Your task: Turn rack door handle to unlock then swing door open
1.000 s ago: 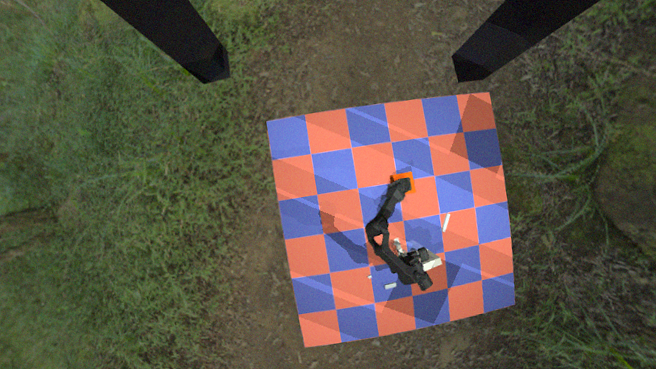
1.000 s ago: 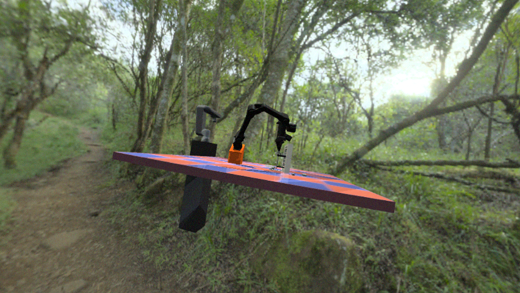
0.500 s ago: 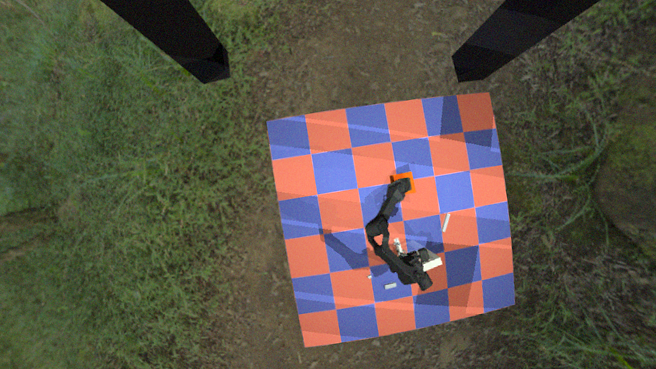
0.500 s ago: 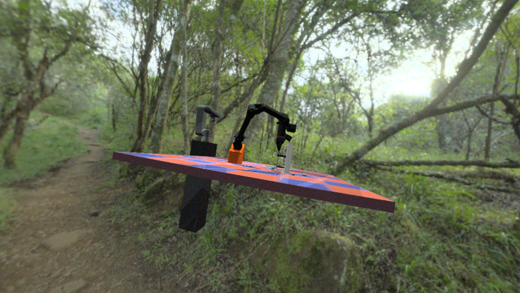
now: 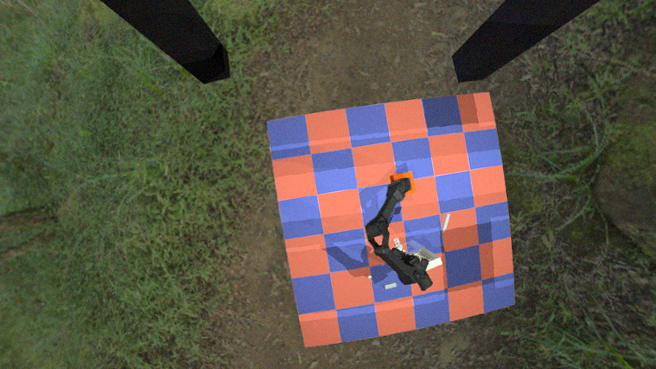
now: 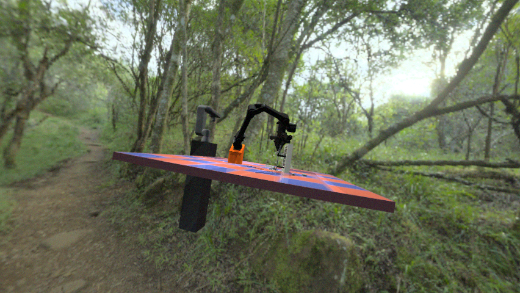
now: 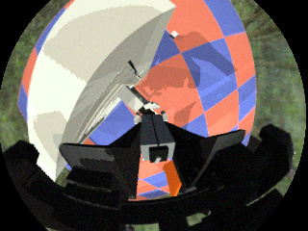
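The white rack frame [image 5: 433,263] [image 6: 287,158] [image 7: 53,63] stands upright on the checkered table. It runs slanted across the upper left of the wrist view. My gripper [image 6: 279,149] [image 7: 152,125] points down beside the rack's front and is shut on the dark upright handle [image 7: 150,129]. The handle's faces line up with my fingers, while the rack lies at a slant to them. A pale bracket [image 7: 137,97] shows between handle and rack. The door appears close to the frame, but its exact angle is hard to tell. In the top view the arm hides the fingers.
The arm's orange base [image 5: 408,175] [image 6: 235,155] stands behind the gripper. A white bar [image 5: 446,222], a pale block [image 5: 390,286], a tiny white piece [image 5: 370,277] and small white parts [image 5: 397,243] lie around the rack. Dark pillars [image 5: 165,29] [image 5: 525,15] stand beyond the table.
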{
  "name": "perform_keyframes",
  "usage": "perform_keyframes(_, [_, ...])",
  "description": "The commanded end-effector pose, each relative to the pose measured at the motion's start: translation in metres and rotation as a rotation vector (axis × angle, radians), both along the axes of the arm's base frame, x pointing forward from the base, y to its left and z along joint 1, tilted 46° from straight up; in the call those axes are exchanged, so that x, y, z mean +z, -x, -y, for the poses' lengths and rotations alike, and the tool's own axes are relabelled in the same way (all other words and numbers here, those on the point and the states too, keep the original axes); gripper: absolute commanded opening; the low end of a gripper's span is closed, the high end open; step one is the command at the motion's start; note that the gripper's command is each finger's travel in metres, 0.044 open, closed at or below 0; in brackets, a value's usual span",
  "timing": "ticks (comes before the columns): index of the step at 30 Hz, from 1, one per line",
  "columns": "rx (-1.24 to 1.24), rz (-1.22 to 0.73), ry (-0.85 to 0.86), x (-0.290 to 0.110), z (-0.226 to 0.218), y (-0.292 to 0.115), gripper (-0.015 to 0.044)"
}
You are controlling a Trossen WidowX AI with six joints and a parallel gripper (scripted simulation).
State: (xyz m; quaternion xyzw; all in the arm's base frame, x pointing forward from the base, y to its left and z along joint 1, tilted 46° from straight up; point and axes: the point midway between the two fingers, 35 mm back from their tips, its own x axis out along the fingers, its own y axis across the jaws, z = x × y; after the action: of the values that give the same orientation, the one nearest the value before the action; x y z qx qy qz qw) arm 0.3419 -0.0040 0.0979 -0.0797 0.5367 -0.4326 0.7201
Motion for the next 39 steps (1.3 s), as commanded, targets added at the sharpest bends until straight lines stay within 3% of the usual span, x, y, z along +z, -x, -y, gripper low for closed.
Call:
perform_keyframes(1, [-0.129, 0.132, -0.010, 0.0001, 0.0002, -0.0002, 0.0025])
perform_keyframes(21, [-0.817, 0.823, -0.059, 0.0000, 0.0002, -0.0002, 0.0025])
perform_keyframes(39, [-0.839, 0.846, -0.060, 0.0000, 0.0002, -0.0002, 0.0025])
